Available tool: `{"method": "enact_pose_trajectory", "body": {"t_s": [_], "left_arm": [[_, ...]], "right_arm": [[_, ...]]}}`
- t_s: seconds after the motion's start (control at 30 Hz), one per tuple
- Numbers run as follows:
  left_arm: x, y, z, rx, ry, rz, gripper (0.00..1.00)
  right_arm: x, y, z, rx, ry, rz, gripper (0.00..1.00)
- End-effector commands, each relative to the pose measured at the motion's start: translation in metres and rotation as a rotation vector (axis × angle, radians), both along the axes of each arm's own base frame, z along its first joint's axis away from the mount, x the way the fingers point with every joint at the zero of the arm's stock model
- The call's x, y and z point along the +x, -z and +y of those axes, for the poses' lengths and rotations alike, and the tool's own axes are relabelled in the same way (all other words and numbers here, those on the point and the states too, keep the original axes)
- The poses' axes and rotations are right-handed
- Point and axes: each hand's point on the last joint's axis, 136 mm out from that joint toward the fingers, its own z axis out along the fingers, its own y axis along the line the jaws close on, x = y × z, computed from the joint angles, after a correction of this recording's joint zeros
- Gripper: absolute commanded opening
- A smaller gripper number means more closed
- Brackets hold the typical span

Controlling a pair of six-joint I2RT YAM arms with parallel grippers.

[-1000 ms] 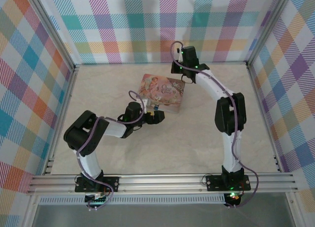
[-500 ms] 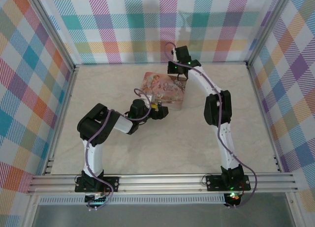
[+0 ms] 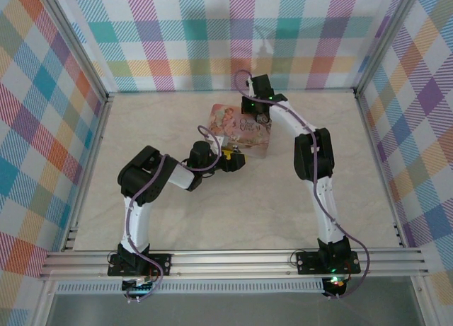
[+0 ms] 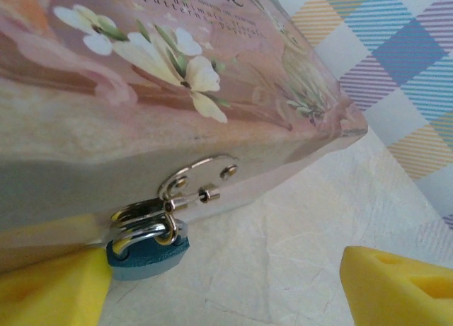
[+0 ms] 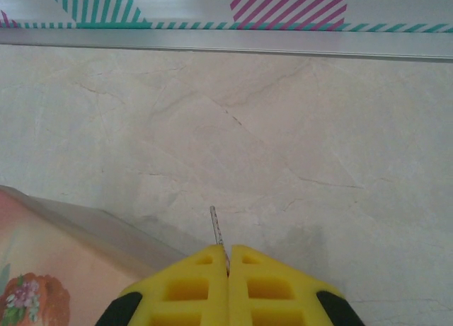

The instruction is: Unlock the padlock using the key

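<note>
Pale marbled table, checked walls all round, and in the middle the pink tin with its flower print, the one big thing between the two arms. From the left wrist the tin's front wall looms close, with a silver hasp on it. And there's the padlock: little blue body hanging by its shackle from the hasp loop, low at the tin's near edge, just above the table. The left gripper faces it from the front with yellow fingers spread wide. One pad is right up against the padlock's left side, touching or a hair off, I can't tell. The other is well out to the right, and nothing is held between them. Over on the far side, the right gripper hangs by the tin's back corner, pads pressed together and pinching the key. It's a thin metal sliver poking forward over bare table, with a metal rail at the wall's foot beyond. The tin itself stands between key and padlock. Against a second ago, the left gripper has pushed in closer to the tin's front, the right gripper has swung in from the back wall towards the tin's far edge, and the tin sits a touch further right
</note>
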Motion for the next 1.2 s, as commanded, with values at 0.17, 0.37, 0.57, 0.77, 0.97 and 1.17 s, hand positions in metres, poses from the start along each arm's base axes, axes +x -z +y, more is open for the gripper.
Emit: {"method": "enact_pose_trajectory", "body": {"t_s": [0.17, 0.37, 0.57, 0.77, 0.97, 1.17], "left_arm": [[0.005, -0.023, -0.014, -0.132, 0.06, -0.057, 0.73], [0.003, -0.021, -0.018, -0.16, 0.068, -0.036, 0.7], [-0.004, -0.016, -0.028, -0.147, 0.072, -0.023, 0.61], [-0.008, -0.01, -0.031, -0.136, 0.058, -0.01, 0.58], [-0.015, -0.006, -0.037, -0.133, 0.064, 0.012, 0.58], [-0.02, 0.003, -0.044, -0.055, 0.033, -0.01, 0.73]], "right_arm": [[-0.04, 0.019, 0.017, -0.01, -0.07, 0.113, 0.0], [-0.043, 0.022, 0.021, -0.006, -0.073, 0.121, 0.0], [-0.045, 0.021, 0.023, -0.007, -0.071, 0.116, 0.0], [-0.046, 0.019, 0.021, -0.012, -0.069, 0.109, 0.0], [-0.047, 0.017, 0.019, -0.015, -0.068, 0.105, 0.0], [-0.048, 0.019, 0.019, -0.012, -0.066, 0.108, 0.0]]}}
